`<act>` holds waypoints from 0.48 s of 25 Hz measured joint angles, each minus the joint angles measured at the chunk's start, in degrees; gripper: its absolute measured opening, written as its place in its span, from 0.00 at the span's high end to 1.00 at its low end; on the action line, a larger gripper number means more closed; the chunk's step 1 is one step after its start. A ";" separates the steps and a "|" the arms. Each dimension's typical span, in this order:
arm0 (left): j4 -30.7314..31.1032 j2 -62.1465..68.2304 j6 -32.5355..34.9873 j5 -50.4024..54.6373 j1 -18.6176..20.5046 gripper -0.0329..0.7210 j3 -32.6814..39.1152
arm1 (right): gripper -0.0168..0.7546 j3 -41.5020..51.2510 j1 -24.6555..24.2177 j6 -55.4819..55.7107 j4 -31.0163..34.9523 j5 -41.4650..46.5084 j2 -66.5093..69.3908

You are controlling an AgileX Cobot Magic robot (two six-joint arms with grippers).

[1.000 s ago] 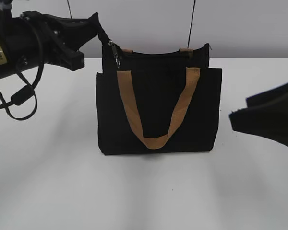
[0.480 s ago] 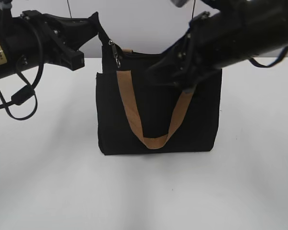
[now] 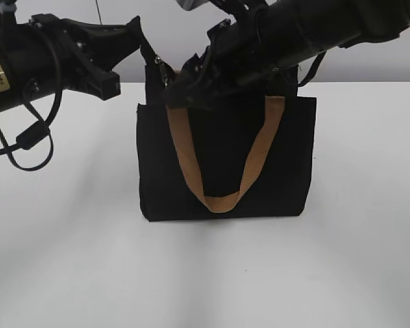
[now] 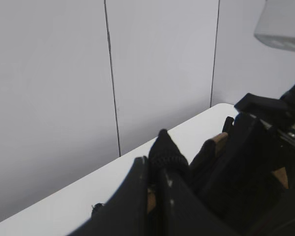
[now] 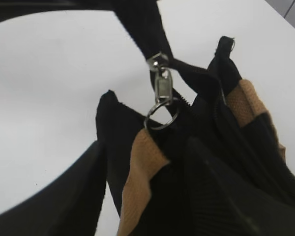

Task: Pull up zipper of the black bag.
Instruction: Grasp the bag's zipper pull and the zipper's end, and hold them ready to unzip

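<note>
The black bag stands upright on the white table, with a tan handle hanging down its front. My left gripper is shut on the black fabric tab at the bag's top left corner; it shows clamped in the left wrist view. The zipper's silver pull with its ring hangs just below that tab, at the left end of the zip line. My right gripper is open, reaching across the bag's top, its fingers either side of the bag's corner just short of the pull, touching nothing.
The white table runs all round the bag. A grey panelled wall stands close behind. The left arm's black cable loops down at the far left. The right arm covers the bag's top edge.
My right arm has swung in from the right edge, across the bag's top, to the top left corner by the zipper pull. The left gripper and the bag have not moved.
</note>
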 joint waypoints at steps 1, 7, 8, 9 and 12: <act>0.00 0.00 0.00 -0.11 0.00 0.95 0.00 | 0.46 -0.22 0.00 0.00 1.10 -0.11 0.50; 0.00 0.00 0.00 -1.06 0.00 0.95 0.00 | 0.46 -0.60 0.00 -0.06 5.28 -0.82 2.09; 0.00 0.00 0.00 -1.30 0.00 0.95 0.00 | 0.46 -0.65 0.00 -0.11 5.52 -0.82 2.22; 0.00 0.00 0.00 -1.41 0.00 0.95 0.00 | 0.47 -0.66 0.00 -0.11 5.66 -0.96 2.28; 0.00 0.00 0.00 -1.49 0.00 0.95 0.00 | 0.52 -0.71 0.00 -0.11 6.83 -1.74 2.38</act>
